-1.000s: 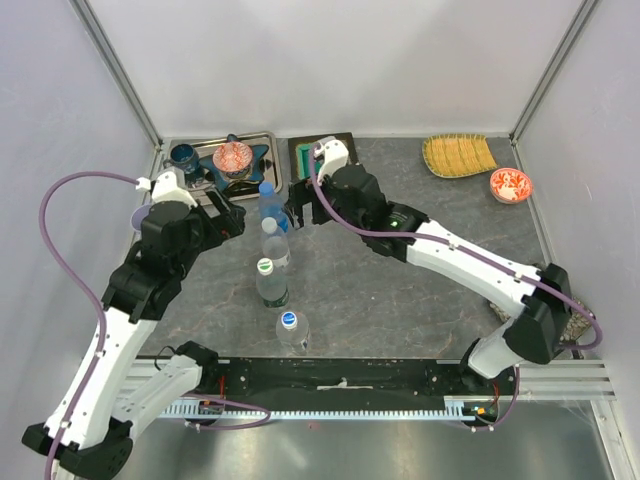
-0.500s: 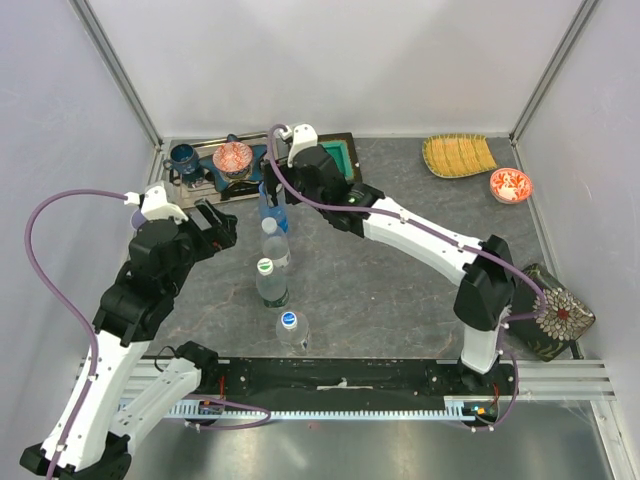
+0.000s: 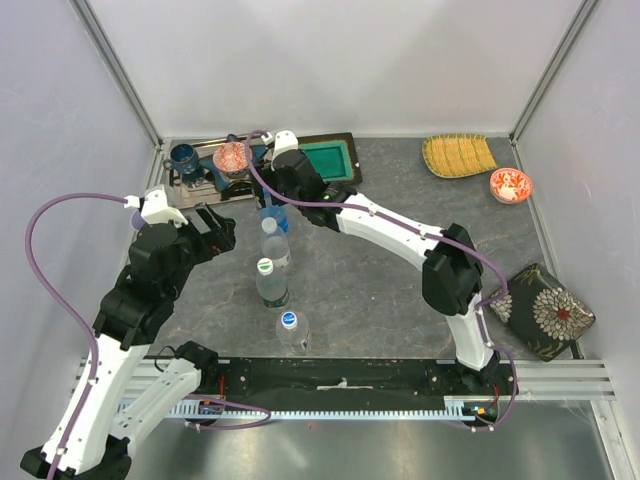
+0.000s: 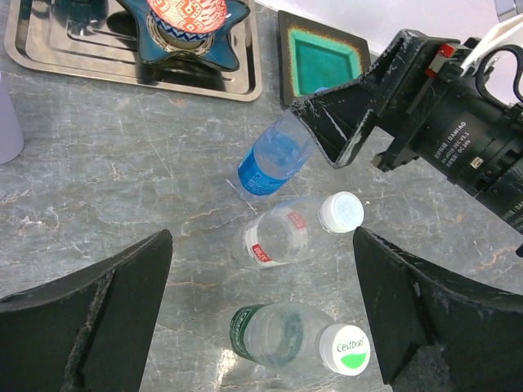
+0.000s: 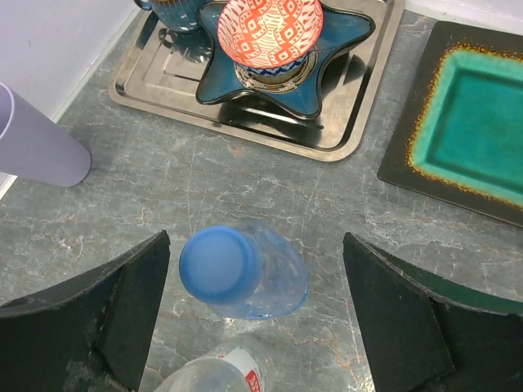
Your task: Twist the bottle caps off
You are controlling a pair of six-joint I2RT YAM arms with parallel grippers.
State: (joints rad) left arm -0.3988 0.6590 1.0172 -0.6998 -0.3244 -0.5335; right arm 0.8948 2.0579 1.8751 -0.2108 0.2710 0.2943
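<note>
Right gripper (image 5: 255, 245) wide over round blue plastic cap (image 5: 219, 260) (cap sits off-centre): re-centre before pinching. Left gripper (image 4: 261, 241) wide; should steady blue-tinted clear bottle (image 5: 274, 282).

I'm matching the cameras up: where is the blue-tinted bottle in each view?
Top external: blue-tinted bottle, left of centre, beneath the right gripper.
Left wrist: bottle at centre, cap hidden behind that gripper's finger.
Right wrist: lower centre-left, blue cap toward the camera.
Shared landmark: red-patterned bowl in the star dish, just beyond it.

Red-patterned bowl (image 5: 270, 28) on blue star dish (image 5: 346, 34) in steel tray (image 5: 159, 77), teal plate (image 5: 470, 131) (dark-rimmed), lilac cup (image 5: 37, 147), perhaps a floral cushion (image 3: 545, 310)
</note>
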